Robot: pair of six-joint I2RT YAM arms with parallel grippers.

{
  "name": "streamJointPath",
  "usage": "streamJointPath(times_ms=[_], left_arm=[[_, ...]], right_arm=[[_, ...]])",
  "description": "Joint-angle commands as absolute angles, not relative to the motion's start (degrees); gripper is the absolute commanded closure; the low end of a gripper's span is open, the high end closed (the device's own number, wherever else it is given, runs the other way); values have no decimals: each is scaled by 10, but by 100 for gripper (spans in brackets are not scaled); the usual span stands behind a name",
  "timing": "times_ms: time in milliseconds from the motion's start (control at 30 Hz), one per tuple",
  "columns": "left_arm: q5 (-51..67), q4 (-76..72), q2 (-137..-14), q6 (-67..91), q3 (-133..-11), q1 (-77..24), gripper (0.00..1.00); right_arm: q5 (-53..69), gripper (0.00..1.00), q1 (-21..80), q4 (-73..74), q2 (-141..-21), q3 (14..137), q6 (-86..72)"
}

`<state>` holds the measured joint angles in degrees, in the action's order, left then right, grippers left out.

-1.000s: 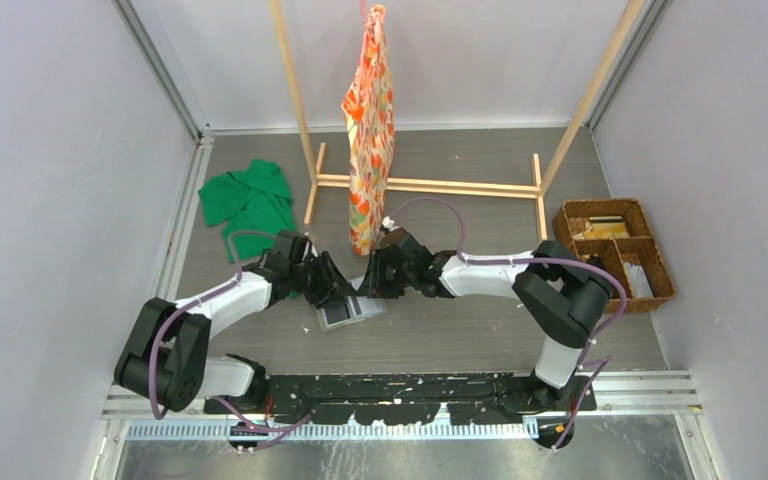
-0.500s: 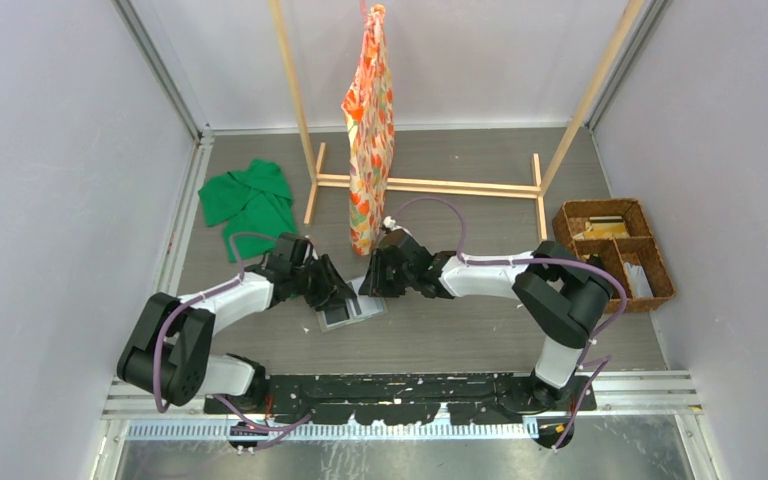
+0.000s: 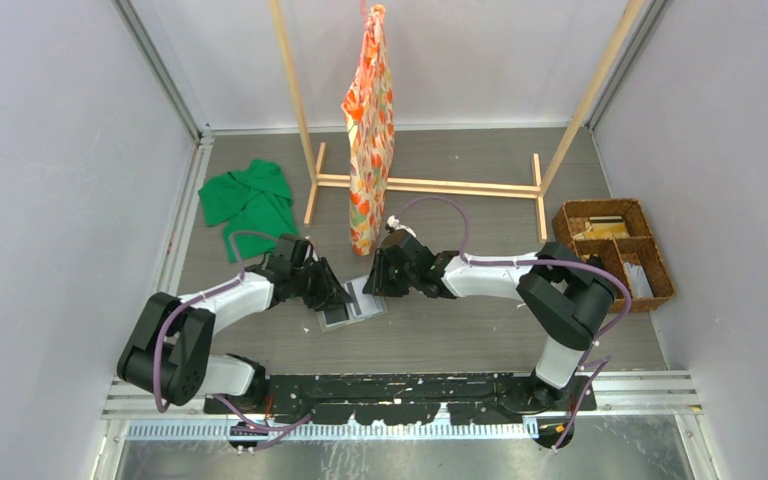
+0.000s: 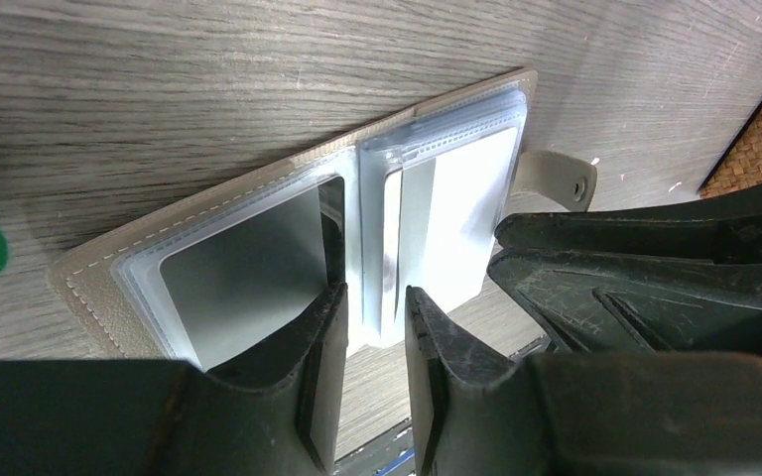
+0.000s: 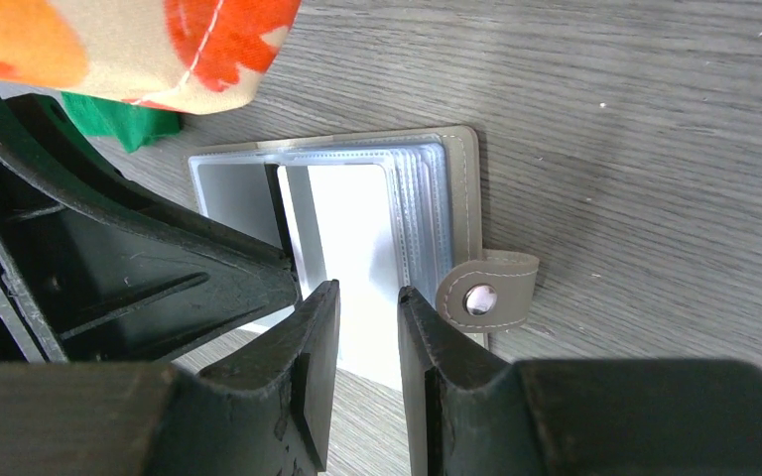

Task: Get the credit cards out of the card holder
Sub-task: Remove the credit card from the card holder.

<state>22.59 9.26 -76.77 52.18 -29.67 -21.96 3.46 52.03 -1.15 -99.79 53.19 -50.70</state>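
We judge the step in hand to be the first extraction: the holder is open and we see no card lying loose on the table point(image 3: 480, 335). The card holder point(image 3: 350, 310) lies flat at the centre of the top view, between the two wrists.

The left gripper point(image 4: 372, 297) sets its fingers a narrow gap apart astride the clear pocket leaf point(image 4: 372, 233) standing up at the fold. We cannot tell whether the pads bear on it. The right gripper point(image 5: 367, 293) holds an equally narrow gap over the white pocket face, just left of the snap tab point(image 5: 486, 293), and its grip is not confirmed either.

The next move calls for one gripper to pin the cover while the other closes on a card edge alone, not the sleeve, and draws it out.

The wooden rack point(image 3: 425, 185) stands at upper centre. Its patterned cloth point(image 3: 370, 130) hangs just behind the right wrist. The green cloth point(image 3: 250, 200) lies at the left and the wicker basket point(image 3: 600, 204) at the right, well apart. The main obstruction is the two grippers crowding each other
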Motion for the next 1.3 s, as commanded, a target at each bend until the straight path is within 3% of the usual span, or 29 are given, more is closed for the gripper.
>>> streamJointPath(times_ms=[0,633,1033,1133,1267], left_arm=[[216,90,-777,511,-297,-216,71],[226,69,-789,517,-289,-216,76],[222,65,-786,519,-280,-216,76],[222,60,-786,521,-279,-216,79],[221,61,-782,523,-278,-216,91]], right_arm=[[19,67,522,-9,-984,531,-498],[65,67,525,-41,-1011,525,-520],[74,76,531,-46,-1030,533,-522],[76,78,531,-48,-1033,532,-523],[74,78,531,-49,-1036,528,-525]])
